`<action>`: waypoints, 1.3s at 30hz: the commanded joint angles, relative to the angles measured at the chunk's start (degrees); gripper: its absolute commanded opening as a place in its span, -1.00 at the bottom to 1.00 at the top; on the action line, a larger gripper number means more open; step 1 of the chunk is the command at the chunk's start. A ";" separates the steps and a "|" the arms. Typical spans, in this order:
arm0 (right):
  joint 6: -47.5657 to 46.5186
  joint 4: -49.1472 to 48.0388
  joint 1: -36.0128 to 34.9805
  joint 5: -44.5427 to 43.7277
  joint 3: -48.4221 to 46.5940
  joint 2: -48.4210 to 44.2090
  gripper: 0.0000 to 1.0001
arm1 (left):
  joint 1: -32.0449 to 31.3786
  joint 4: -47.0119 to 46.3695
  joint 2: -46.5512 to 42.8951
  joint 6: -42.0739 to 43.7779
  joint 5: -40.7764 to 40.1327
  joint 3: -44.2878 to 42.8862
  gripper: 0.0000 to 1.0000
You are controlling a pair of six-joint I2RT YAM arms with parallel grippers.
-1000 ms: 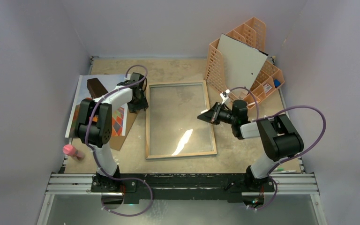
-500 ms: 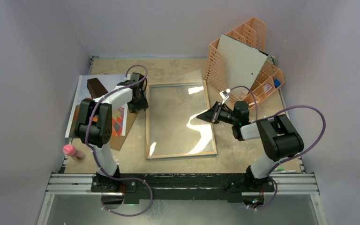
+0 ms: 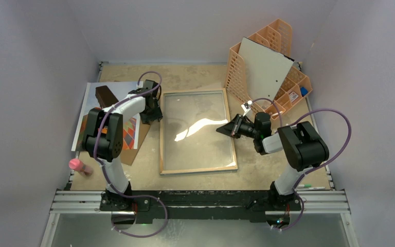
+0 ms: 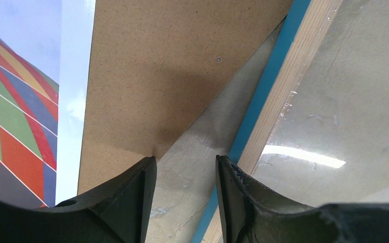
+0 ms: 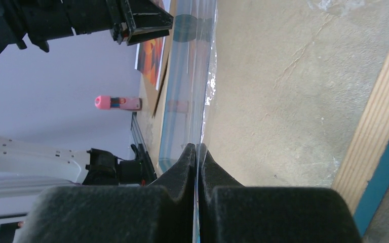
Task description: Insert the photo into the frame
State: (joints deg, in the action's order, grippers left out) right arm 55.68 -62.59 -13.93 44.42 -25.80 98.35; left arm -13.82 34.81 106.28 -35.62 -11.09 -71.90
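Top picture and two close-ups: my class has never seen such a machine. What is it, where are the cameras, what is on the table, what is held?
Two robot arms are bolted to a table. One camera looks down from above and behind them; the close-ups come from a camera on each wrist. On the table: a frame, wood side up, a balloon photo partly on a brown backing, an orange organiser with a pale board, a pink object. The right gripper is shut on the edge of a clear pane over the frame. The left gripper is open, empty, beside the frame.
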 commanded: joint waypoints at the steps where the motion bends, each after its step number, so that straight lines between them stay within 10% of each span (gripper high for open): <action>1: 0.53 -0.39 -0.30 -3.38 -0.95 -0.14 -1.00 | 0.47 -0.82 0.68 -1.06 0.11 -1.65 -0.02; 39: 3.05 -10.34 -0.32 -2.39 -1.27 4.48 -1.00 | 0.48 -1.10 3.99 -1.43 1.95 -4.17 -0.03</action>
State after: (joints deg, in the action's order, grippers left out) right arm 59.00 -68.12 -14.02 40.95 -26.87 102.26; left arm -13.52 35.07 109.19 -35.97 -10.66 -74.22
